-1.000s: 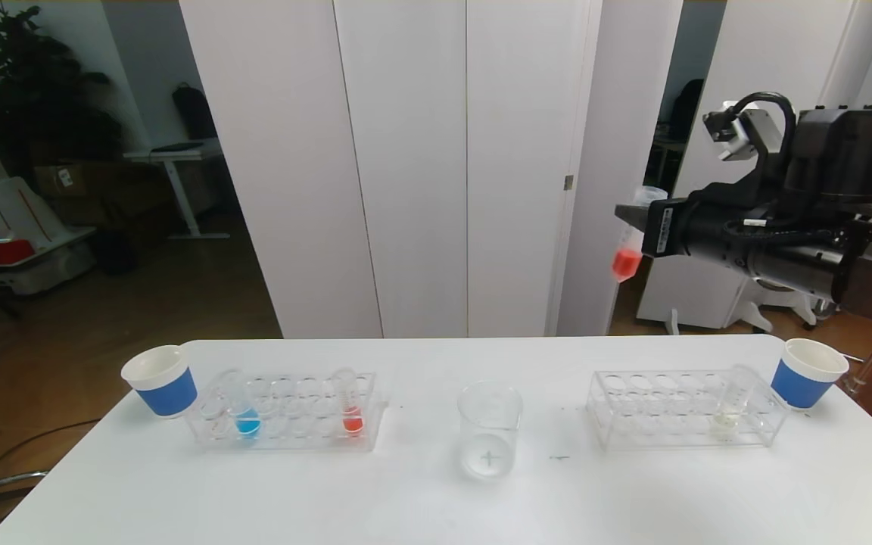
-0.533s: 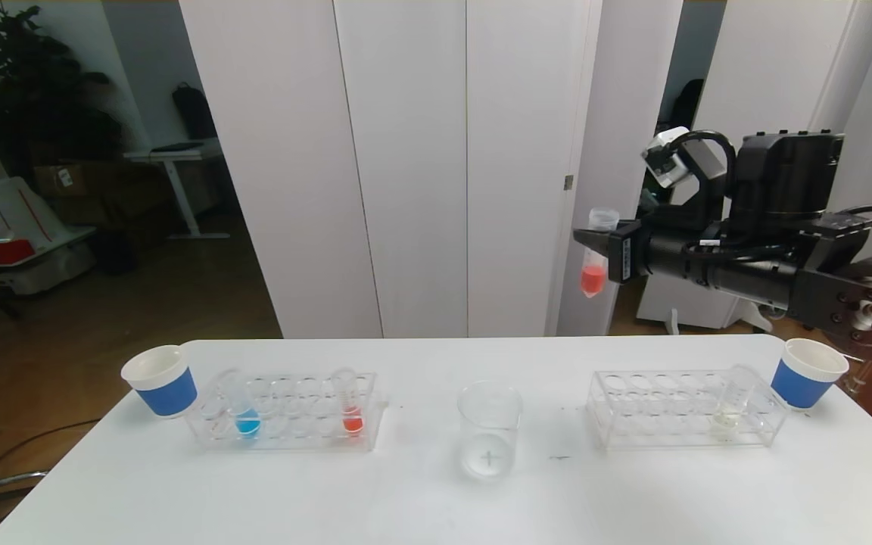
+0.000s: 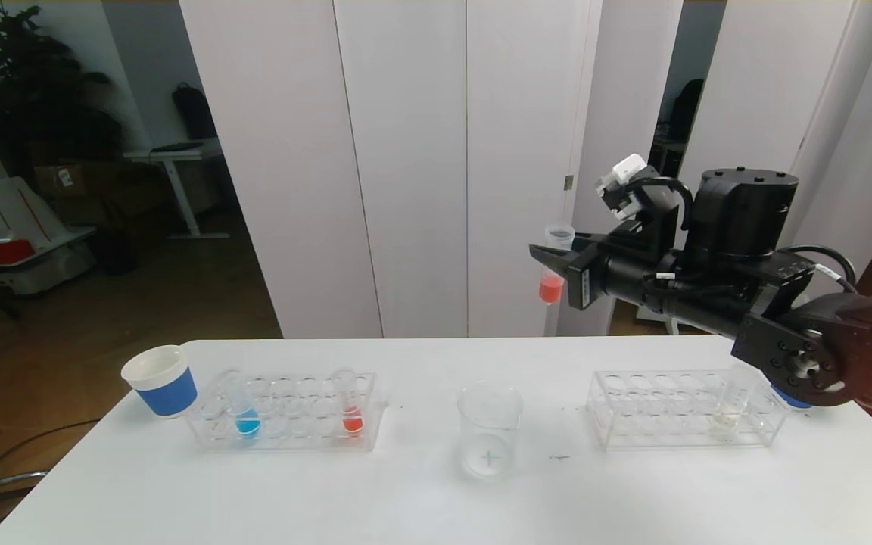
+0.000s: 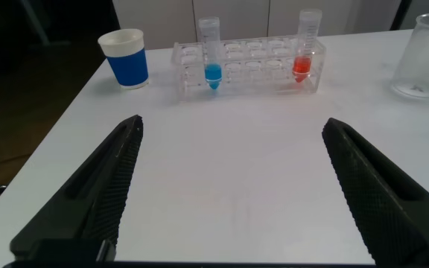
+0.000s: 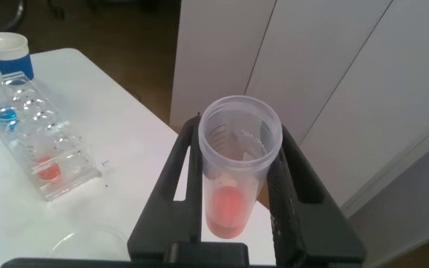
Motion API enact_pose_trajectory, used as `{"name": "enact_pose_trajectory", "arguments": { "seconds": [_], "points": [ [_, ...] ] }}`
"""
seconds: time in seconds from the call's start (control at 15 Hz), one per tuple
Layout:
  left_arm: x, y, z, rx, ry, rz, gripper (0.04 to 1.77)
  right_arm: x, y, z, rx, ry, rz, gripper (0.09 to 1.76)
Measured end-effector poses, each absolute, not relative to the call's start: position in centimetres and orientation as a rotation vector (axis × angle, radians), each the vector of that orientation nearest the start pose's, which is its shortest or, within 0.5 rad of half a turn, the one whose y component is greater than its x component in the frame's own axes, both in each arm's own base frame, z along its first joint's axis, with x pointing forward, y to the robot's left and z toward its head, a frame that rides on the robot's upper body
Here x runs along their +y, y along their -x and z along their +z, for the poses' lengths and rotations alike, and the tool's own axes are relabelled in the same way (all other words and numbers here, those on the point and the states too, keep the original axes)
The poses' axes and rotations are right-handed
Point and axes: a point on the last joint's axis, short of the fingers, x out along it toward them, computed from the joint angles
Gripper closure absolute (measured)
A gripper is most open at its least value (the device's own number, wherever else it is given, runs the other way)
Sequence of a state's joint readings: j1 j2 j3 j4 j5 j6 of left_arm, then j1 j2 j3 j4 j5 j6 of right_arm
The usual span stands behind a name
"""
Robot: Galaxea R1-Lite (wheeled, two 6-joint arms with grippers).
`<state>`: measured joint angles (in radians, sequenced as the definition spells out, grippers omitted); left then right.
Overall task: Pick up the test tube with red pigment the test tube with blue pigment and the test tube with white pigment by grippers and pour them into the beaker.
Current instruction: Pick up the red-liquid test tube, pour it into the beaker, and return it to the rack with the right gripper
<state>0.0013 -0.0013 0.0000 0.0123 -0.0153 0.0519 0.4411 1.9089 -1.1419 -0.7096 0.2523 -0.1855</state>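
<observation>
So far nothing is poured: the right gripper (image 3: 557, 265) clamps a red-pigment tube (image 3: 553, 274) upright, high above the table's far edge. The beaker (image 3: 489, 430) sits mid-table; blue tube (image 3: 243, 409) and white tube (image 3: 731, 403) remain racked. Left gripper (image 4: 229, 186) gapes wide.

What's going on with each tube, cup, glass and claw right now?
right gripper: shut on red tube, high above table
red tube: held upright, unpoured
left gripper: open, empty, low over table
blue tube: upright in left rack
white tube: upright in right rack
beaker: upright, looks empty
</observation>
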Motion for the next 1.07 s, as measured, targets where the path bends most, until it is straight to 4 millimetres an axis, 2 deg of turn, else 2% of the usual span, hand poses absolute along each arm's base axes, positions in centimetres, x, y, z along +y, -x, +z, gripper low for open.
{"name": "enact_pose_trajectory", "arguments": {
  "seconds": [0.4, 0.67, 1.07],
  "points": [
    [0.0, 2.3, 7.4, 0.01, -0.052, -0.015, 0.09, 17.4, -32.7, 19.2, -0.134, 0.329, 0.732, 1.27],
    [0.0, 2.3, 7.4, 0.011, -0.052, -0.014, 0.09, 17.4, -31.9, 17.6, -0.141, 0.447, 0.769, 1.27],
    [0.0, 2.3, 7.4, 0.011, -0.052, -0.014, 0.09, 17.3, -31.2, 17.3, -0.245, 0.557, 0.835, 1.27]
  ]
}}
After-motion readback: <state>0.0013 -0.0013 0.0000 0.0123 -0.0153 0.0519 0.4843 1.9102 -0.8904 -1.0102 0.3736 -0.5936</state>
